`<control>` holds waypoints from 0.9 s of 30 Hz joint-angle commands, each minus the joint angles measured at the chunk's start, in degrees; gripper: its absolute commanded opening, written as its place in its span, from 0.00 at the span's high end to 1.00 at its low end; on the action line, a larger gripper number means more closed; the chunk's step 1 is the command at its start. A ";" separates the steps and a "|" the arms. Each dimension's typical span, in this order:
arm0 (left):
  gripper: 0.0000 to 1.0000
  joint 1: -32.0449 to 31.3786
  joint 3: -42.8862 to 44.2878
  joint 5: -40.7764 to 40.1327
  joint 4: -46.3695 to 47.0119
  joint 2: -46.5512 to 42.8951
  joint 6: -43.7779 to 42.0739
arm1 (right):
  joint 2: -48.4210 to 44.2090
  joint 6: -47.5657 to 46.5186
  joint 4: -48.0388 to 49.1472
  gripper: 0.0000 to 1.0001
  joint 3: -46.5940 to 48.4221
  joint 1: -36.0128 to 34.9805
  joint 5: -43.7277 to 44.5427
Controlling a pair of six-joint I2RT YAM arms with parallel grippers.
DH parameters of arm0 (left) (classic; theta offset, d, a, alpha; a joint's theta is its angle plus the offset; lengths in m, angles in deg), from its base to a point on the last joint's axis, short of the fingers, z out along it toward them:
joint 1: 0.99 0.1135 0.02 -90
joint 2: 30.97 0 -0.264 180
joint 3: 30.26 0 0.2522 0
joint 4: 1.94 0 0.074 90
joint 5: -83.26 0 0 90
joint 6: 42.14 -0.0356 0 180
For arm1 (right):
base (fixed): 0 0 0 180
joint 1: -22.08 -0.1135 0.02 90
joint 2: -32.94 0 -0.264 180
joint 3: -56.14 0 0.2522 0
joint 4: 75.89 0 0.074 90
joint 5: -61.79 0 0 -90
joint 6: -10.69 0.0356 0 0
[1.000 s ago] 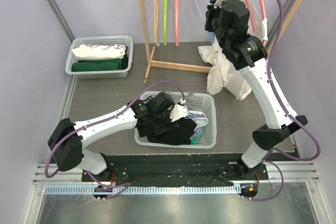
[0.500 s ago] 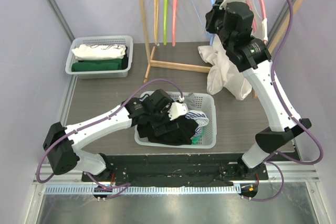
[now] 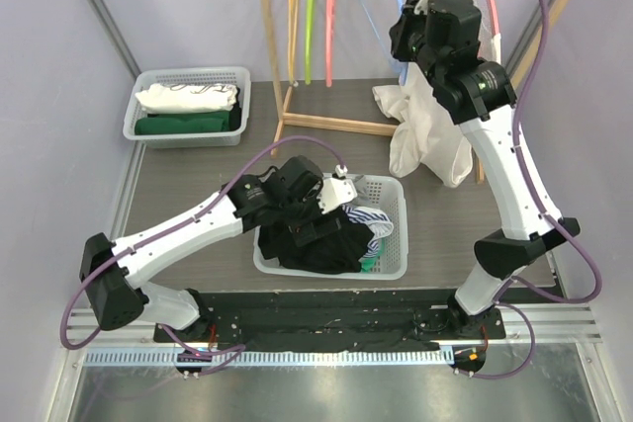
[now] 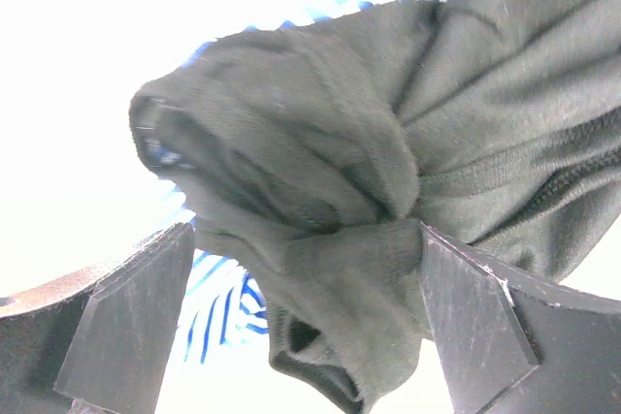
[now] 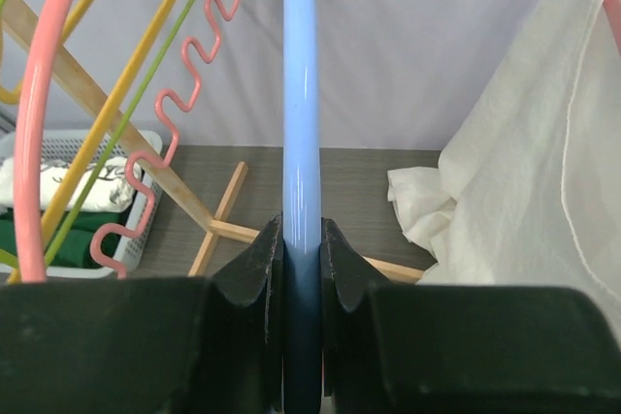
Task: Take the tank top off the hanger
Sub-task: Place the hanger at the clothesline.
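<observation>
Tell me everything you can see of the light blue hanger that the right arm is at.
The light blue plastic-looking hanger is a smooth, glossy round rod; the top view shows it curving in an arc. The right gripper is shut on it, one finger pressed on each side. The length in view carries no cloth. The white garment hangs to its right, apart from it. Whether it hooks on a rail cannot be seen.

The top view looks down from behind the arms over the whole table (image 3: 198,180). The left wrist sits close above dark cloth (image 4: 388,172). The right wrist looks along the blue hanger (image 5: 301,143), sharing the white cloth (image 5: 524,172) and far basket (image 3: 183,138) with the top view.
</observation>
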 commanded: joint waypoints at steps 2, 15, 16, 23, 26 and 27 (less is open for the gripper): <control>0.00 -0.32 5.54 -1.91 -1.43 -1.82 0.60 | 0.85 -6.72 0.18 0.94 -0.11 -2.52 4.72; 0.00 -0.24 13.72 -6.83 -7.58 -4.18 -1.15 | -7.93 -9.44 -4.04 0.31 -2.47 -4.19 10.98; 0.00 -0.24 14.07 -6.66 -8.02 -4.45 -1.07 | -9.16 -9.45 -4.22 0.31 -2.65 -4.19 12.29; 0.00 0.11 13.72 -8.41 -10.66 -5.95 -2.47 | -18.48 -9.88 -3.96 0.31 -2.39 -4.11 17.65; 0.00 0.64 14.07 -9.47 -10.13 -6.56 -2.56 | -20.86 -11.72 -2.90 0.30 -4.75 -2.10 23.18; 0.00 0.82 14.16 -9.82 -9.43 -6.82 -2.56 | -21.30 -11.64 -2.81 0.28 -6.59 -0.52 23.72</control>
